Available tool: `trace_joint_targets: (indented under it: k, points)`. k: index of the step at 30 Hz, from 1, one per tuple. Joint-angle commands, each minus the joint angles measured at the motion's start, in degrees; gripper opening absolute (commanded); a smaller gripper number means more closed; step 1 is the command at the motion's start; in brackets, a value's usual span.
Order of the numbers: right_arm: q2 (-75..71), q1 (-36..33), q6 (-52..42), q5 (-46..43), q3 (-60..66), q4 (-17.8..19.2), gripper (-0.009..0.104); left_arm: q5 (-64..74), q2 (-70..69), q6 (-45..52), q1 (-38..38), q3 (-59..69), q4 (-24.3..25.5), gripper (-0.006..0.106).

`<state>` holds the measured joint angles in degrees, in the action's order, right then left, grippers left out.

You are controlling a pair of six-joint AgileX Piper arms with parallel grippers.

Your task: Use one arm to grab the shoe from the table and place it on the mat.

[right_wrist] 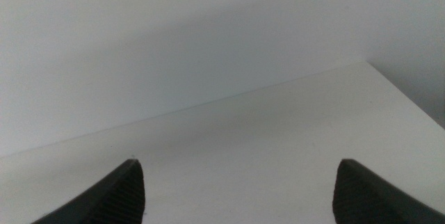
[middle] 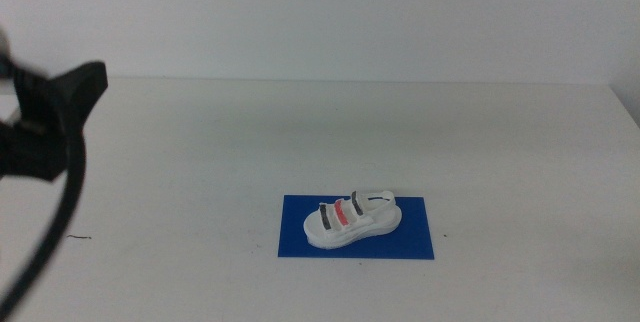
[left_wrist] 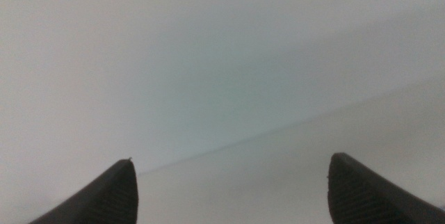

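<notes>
The white sandal [middle: 351, 221], with two dark straps and one red strap, lies on the deep-blue mat [middle: 300, 242] at the table's front centre. The left arm [middle: 45, 132] shows at the left edge of the middle view, far from the shoe, with its black cable hanging down. Its gripper [left_wrist: 229, 182] is open and empty in the left wrist view, facing bare table and wall. The right arm is out of the middle view; its gripper [right_wrist: 240, 186] is open and empty in the right wrist view, facing the white table [right_wrist: 264, 147] and its far edge.
The white table [middle: 200, 152] stretches wide around the mat, with a plain white wall behind it. A small dark speck [middle: 70, 236] lies on the table at the front left.
</notes>
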<state>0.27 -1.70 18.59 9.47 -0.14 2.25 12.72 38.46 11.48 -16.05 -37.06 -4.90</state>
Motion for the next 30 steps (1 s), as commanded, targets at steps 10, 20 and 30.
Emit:
trace_joint_targets:
  k: [10,20,30]
  points:
    - [-0.3,-0.1,-0.2,-0.5,0.1,0.3,0.079,-15.7,-21.7,-13.5,6.6,27.8,3.4,0.094]
    - [-0.3,-0.1,-0.2,-0.5,0.1,0.3,0.079,-3.6,-38.5,-18.4,13.7,37.1,3.3,0.094]
    - [-0.3,-0.1,-0.2,-0.5,0.1,0.3,0.079,-1.7,-38.5,-17.5,13.7,37.1,3.7,0.094]
